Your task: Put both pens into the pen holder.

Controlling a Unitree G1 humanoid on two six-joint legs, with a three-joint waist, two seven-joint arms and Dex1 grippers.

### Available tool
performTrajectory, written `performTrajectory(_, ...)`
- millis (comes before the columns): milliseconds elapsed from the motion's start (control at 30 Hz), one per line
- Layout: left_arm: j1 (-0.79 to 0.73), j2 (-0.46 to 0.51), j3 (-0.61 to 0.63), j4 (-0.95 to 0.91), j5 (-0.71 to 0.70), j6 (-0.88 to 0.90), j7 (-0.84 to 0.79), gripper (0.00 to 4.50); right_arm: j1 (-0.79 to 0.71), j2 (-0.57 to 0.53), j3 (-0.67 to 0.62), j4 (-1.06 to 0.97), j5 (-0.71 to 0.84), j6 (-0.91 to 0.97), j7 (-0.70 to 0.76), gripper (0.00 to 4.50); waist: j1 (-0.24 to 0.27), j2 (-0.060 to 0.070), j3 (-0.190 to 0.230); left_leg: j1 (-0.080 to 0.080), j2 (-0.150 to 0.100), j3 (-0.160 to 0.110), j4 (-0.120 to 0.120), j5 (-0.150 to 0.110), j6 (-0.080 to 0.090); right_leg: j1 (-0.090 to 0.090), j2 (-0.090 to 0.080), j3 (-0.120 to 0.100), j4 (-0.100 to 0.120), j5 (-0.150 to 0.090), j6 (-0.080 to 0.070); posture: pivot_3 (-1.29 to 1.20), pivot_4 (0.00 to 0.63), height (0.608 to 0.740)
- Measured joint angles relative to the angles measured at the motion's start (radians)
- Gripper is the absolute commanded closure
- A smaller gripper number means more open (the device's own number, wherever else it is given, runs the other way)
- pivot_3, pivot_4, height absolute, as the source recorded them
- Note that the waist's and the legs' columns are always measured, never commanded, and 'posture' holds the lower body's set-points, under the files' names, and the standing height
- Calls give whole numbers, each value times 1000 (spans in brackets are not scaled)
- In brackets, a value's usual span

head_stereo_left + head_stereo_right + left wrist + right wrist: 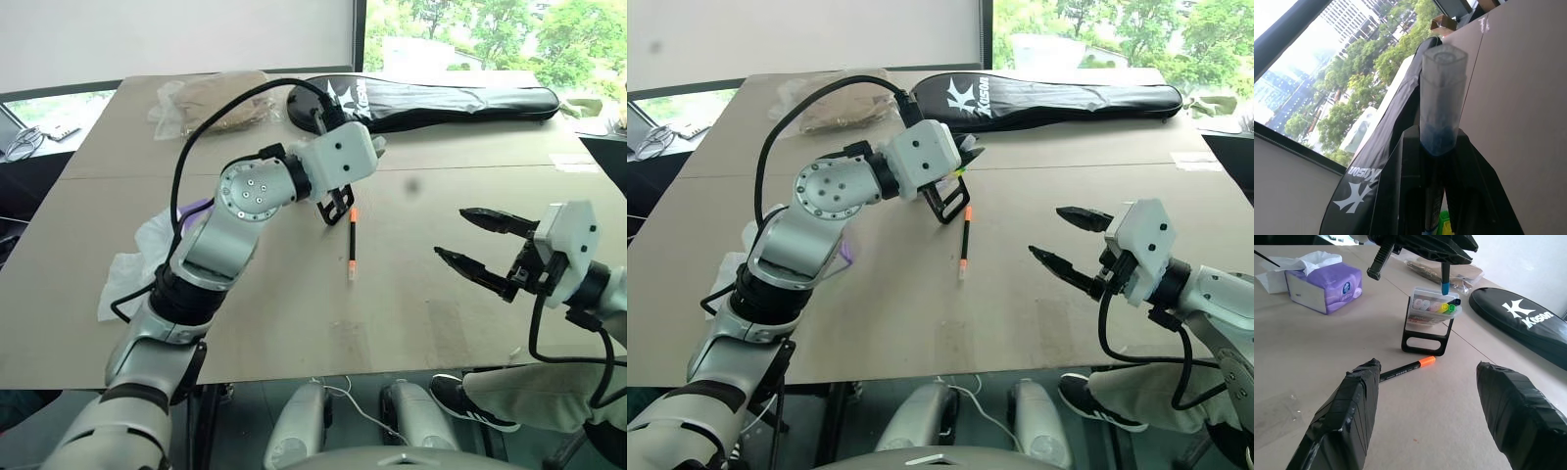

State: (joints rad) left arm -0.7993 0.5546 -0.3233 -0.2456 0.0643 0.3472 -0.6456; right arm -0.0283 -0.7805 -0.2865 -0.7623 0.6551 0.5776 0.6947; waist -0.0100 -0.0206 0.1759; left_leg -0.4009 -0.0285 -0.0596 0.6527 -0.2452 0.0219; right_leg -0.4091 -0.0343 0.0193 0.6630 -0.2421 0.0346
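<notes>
- Left eye view: the left arm reaches forward across the bench (294, 323), elbow bent, its white wrist housing turned toward the right. The left gripper (338, 204) sits over the black loop stand of the pen holder (335, 209), mostly hidden behind that wrist.
- The orange-tipped pen (352, 245) lies flat on the bench just beside the stand, orange end nearest it.
- The right gripper (480, 245) hangs level above the bench edge, pointing left, its jaws spread wide with nothing between them, well apart from the pen.
- A long black racket bag (441, 101) lies along the far side of the bench.
- Right eye view: the same pose; the holder's stand shows just under the left wrist.
- Left wrist view: the jaws are clenched on the blue-tipped pen (1442, 98), whose pale end sticks out past the fingers (1400, 196), with the bag behind.
- Right wrist view: the two taped fingers (1347, 416) stand far apart. Between them lies the orange-tipped pen, touching or nearly touching the stand. The blue tip hangs from the left gripper just above the holder's open top, where coloured markers show. A purple tissue pack (1325, 286) rests further off.
</notes>
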Motion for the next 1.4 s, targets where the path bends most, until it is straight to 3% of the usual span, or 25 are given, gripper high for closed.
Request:
performTrajectory(533, 31, -32, 3, 68, 75, 53, 4, 4499, 1, 4, 0, 0, -8, -39, -5, 1186, 0, 0, 0, 0, 0, 0, 0, 0, 0, 0, 0, 0, 0, 0, 0, 0, 150, 740)
performTrajectory(567, 32, -33, 6, 68, 80, 64, 9, 3411, 1, 5, -1, 0, -6, -40, -6, 1150, 0, 0, 0, 0, 0, 0, 1, 0, 0, 0, 0, 0, 0, 0, 0, 0, 150, 740)
performTrajectory(633, 33, -33, 11, 68, 82, 70, 10, 2606, 1, 5, -2, 0, -3, -40, -6, 1150, 0, 0, 0, 0, 0, 0, 1, 0, 0, 0, 0, 0, 1, 0, 0, 0, 150, 740)
performTrajectory(667, 37, -35, 20, 68, 80, 70, 11, 1874, 1, 5, -5, 0, -1, -40, -6, 1150, 0, 0, 0, 0, 0, 0, 1, 0, 0, 0, 0, 0, 1, 0, 0, 0, 150, 740)
performTrajectory(700, 39, -36, 24, 68, 79, 70, 11, 1720, 1, 5, -5, 0, 0, -40, -6, 1150, 0, 0, 0, 0, 0, 0, 1, 0, 0, 0, 0, 0, 1, 0, 0, 0, 150, 740)
performTrajectory(733, 48, -41, 46, 67, 63, 66, 10, 1010, 2, 5, -6, 0, 5, -40, -6, 1150, 0, 0, 0, 0, 0, 0, 1, 0, 0, 0, -1, 0, 1, 0, 0, 0, 150, 740)
performTrajectory(767, 49, -42, 50, 67, 60, 66, 10, 849, 2, 5, -6, 0, 5, -40, -6, 1150, 0, 0, 0, 0, 0, 0, 1, 0, 0, 0, -1, 0, 1, 0, 0, 0, 150, 740)
performTrajectory(800, 49, -43, 52, 67, 58, 65, 10, 849, 2, 5, -6, 0, 5, -40, -6, 1150, 0, 0, 0, 0, 0, 0, 1, 0, 0, 0, -1, 0, 1, 0, 0, 0, 150, 740)
performTrajectory(867, 92, -100, 167, -39, -167, 190, -66, 849, 27, 4, -31, -6, 18, -42, -1, 1150, 1, 0, 0, -1, 0, 0, 1, 0, 0, 0, -2, 0, 1, 0, 0, 0, 150, 740)
performTrajectory(1000, 132, -119, 297, -230, -533, 518, -147, 849, 72, 3, -94, -6, 44, -42, 8, 1150, -1, 0, 0, 0, 1, -1, 1, 0, 0, 1, -3, -1, 0, 0, 0, 0, 150, 740)
performTrajectory(1133, 205, -28, 415, -307, -783, 870, -129, 849, 176, 1, -176, -3, 68, -41, 39, 1150, -4, 1, -1, 4, 2, 0, 1, 0, 0, 3, 1, 0, 2, 0, 0, 0, 150, 740)
performTrajectory(1267, 251, 69, 402, -319, -804, 1053, -42, 849, 236, 0, -204, -3, 57, -43, 56, 1150, -2, 1, 0, 4, 3, -1, 3, 0, 0, 4, 3, 0, 2, 0, 0, 0, 150, 740)
performTrajectory(1400, 160, -15, 294, -175, -692, 1229, 150, 849, 244, 3, -196, -1, 34, -60, 54, 1150, 13, 0, -1, 10, 1, -4, 8, 0, 1, 14, 3, -3, 0, -2, 4, 0, 150, 740)
